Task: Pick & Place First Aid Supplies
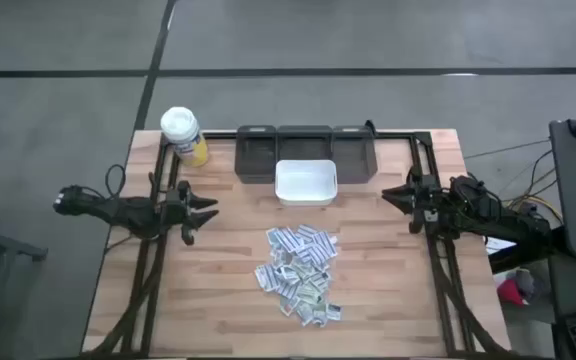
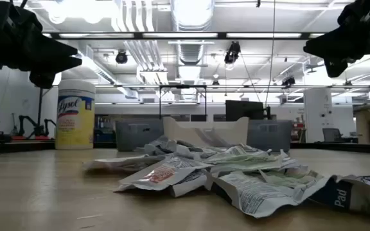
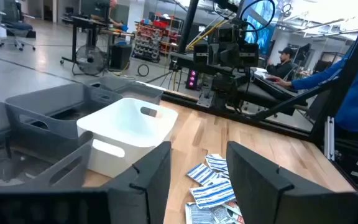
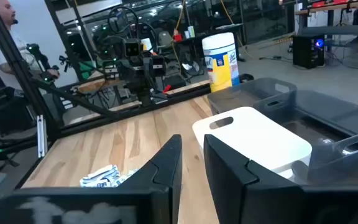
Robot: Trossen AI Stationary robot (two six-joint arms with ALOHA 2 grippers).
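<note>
The yellow wipes canister [image 2: 75, 115] with the white lid, standing at the left of the low view, carries the brand name "Lysol" in slanted script on its label; the smaller print beneath it is too fine to read. At the lower right edge of the same view, one torn packet [image 2: 358, 192] shows the white letters "Pad". The red, green and blue print on the other packets cannot be read.

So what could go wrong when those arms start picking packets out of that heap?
The packets lie overlapped in one loose pile, so a gripper might lift several at once or scatter them. They are flat on the table, so fingers may slide over one. Both the left gripper and right gripper flank the pile; reaching together, they might collide.
</note>
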